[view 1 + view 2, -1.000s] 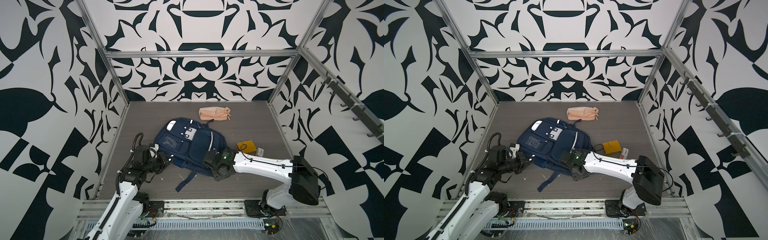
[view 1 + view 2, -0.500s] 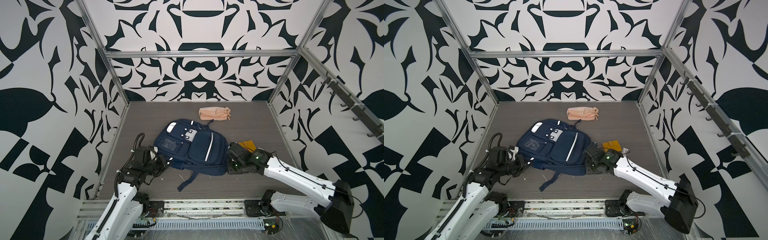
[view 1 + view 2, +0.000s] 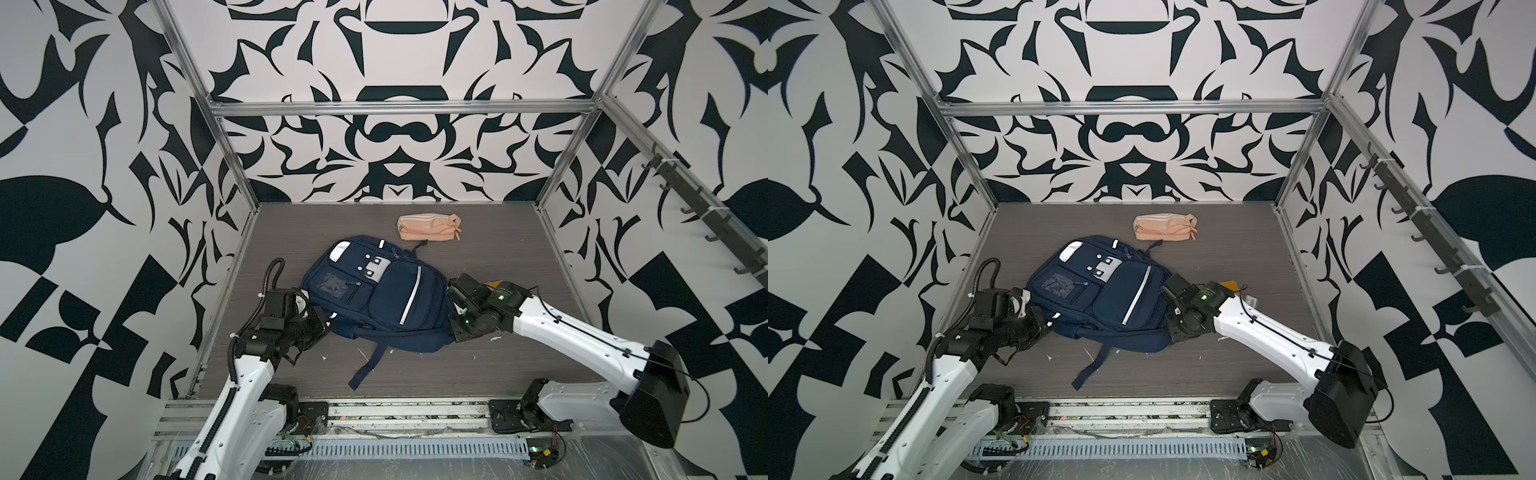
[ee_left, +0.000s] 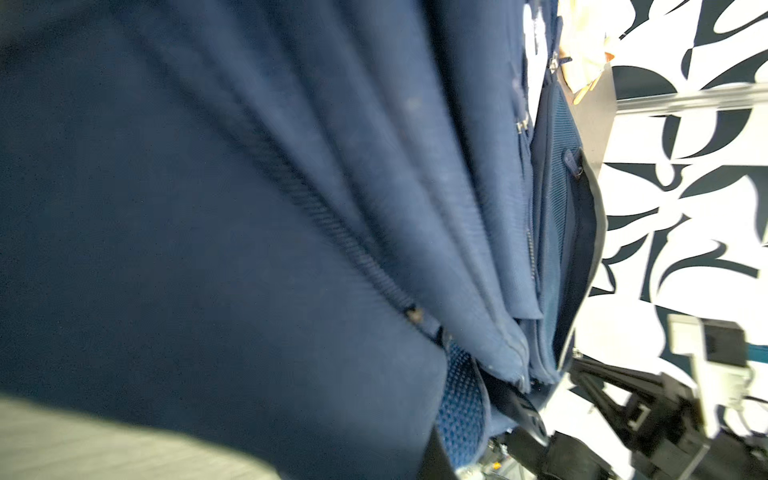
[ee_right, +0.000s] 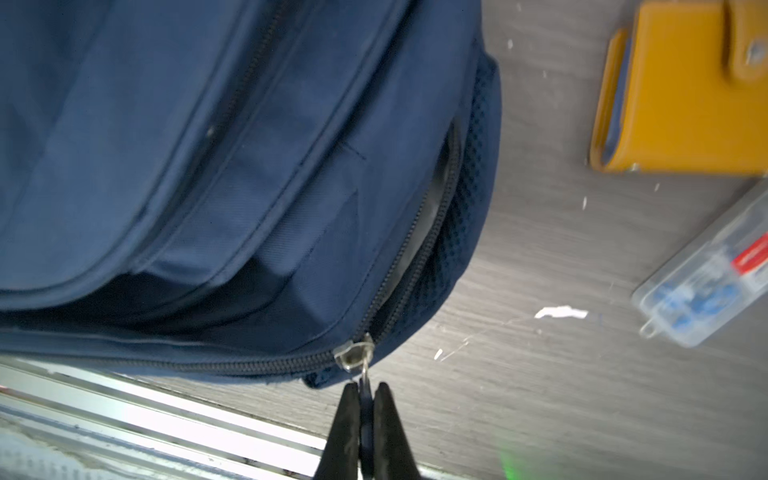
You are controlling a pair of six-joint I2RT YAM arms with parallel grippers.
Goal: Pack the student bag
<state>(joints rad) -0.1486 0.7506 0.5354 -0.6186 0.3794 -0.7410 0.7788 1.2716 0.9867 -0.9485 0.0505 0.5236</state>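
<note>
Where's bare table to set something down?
Free: far-left corner behind the student bag; far-right corner beside the peach pouch; near strip right of the loose strap. Crowded: right pincer, yellow wallet, clear case beside the bag.

The right gripper [image 3: 455, 329], pinching the zip pull [image 5: 365, 376], moves from the lower middle edge of the bag [image 3: 399, 299] to its lower right corner. The bag's right side shifts slightly left in both top views. The right arm's elbow [image 3: 652, 395] swings toward the lower right, and the wrist now covers most of the wallet [image 3: 493, 284].
</note>
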